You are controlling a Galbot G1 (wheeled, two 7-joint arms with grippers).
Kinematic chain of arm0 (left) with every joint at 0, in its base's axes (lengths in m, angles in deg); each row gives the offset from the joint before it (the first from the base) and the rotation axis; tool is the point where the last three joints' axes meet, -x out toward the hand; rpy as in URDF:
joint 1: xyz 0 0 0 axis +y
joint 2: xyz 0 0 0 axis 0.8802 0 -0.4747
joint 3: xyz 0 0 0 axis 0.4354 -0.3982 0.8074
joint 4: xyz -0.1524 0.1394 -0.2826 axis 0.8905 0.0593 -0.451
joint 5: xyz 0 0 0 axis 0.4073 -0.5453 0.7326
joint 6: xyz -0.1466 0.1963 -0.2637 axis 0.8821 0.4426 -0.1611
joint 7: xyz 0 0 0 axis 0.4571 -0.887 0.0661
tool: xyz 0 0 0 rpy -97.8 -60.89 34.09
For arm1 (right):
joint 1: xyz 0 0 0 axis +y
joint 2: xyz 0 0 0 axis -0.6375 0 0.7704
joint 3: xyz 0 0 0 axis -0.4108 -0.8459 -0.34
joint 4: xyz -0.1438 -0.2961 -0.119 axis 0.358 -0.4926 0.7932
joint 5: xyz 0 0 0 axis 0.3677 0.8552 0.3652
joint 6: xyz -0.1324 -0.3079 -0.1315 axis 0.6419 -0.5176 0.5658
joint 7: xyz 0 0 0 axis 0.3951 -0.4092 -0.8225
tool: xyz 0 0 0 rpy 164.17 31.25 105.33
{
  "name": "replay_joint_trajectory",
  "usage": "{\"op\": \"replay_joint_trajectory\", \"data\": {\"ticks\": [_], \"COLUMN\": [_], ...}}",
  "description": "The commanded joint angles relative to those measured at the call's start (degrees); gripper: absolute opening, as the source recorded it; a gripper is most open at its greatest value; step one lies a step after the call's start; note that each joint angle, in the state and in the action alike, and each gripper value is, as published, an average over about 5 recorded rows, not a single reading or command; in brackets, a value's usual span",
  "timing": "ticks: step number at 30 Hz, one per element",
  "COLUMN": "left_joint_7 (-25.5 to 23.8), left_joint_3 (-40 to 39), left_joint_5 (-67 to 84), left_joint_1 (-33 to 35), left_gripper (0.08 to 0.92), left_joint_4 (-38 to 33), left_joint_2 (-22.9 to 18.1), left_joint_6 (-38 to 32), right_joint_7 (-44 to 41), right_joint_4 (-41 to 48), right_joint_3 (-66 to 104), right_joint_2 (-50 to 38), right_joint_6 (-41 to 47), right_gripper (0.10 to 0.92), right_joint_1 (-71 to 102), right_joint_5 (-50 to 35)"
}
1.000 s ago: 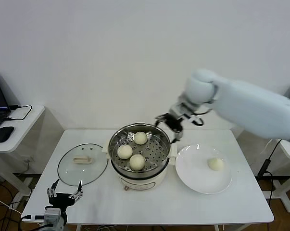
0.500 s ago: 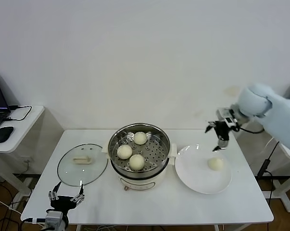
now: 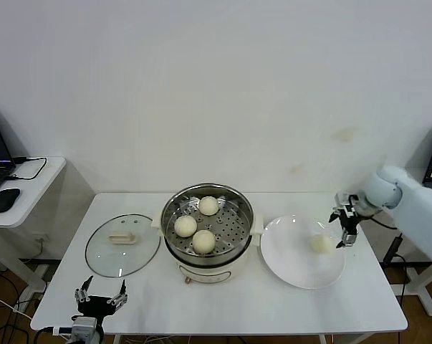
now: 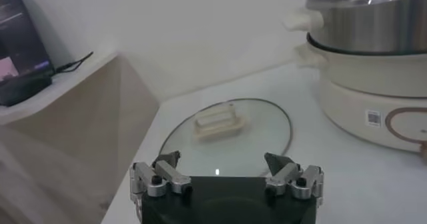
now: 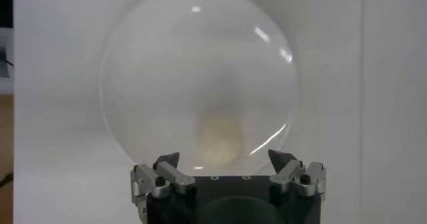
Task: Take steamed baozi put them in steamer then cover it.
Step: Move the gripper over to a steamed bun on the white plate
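Right claw (image 5: 227,164) gapes empty over plate's baozi (image 5: 218,139); head view adds three steamer (image 3: 208,223) buns.

Right gripper (image 3: 344,228) has swung from the steamer (image 3: 208,223) rim rightward and down, now open beside the last baozi (image 3: 320,244) on the plate (image 3: 291,261).

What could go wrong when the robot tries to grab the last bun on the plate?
The last baozi is round and smooth, so it might roll on the slick white plate if the open right tool closes off-centre. It sits near the plate's right side, so a nudge could tip the plate's edge. The three buns already in the steamer leave limited room, so the fourth may land on another. The left tool waits low by the cover.
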Motion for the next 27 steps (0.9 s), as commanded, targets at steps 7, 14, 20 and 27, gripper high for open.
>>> {"op": "replay_joint_trajectory", "data": {"ticks": [7,14,20,27], "left_joint_7": [0.14,0.20,0.19,0.15], "left_joint_3": [0.30,0.23,0.25,0.19], "left_joint_5": [-0.09,-0.10,-0.11,-0.14], "left_joint_1": [0.18,0.01,-0.21,-0.59], "left_gripper": [0.823,0.823,0.823,0.823], "left_joint_4": [1.14,1.67,2.10,2.57], "left_joint_2": [0.23,0.20,0.26,0.21], "left_joint_6": [-0.14,-0.18,-0.18,-0.16], "right_joint_7": [4.54,5.81,6.45,6.05], "right_joint_4": [7.69,10.72,13.21,16.28], "right_joint_3": [3.79,3.79,3.73,3.63], "right_joint_2": [6.93,8.91,10.25,11.68], "right_joint_6": [-0.98,-2.02,-2.66,-3.25], "right_gripper": [0.823,0.823,0.823,0.823], "right_joint_1": [5.78,5.68,5.29,4.76], "right_joint_5": [3.47,4.30,5.14,5.68]}}
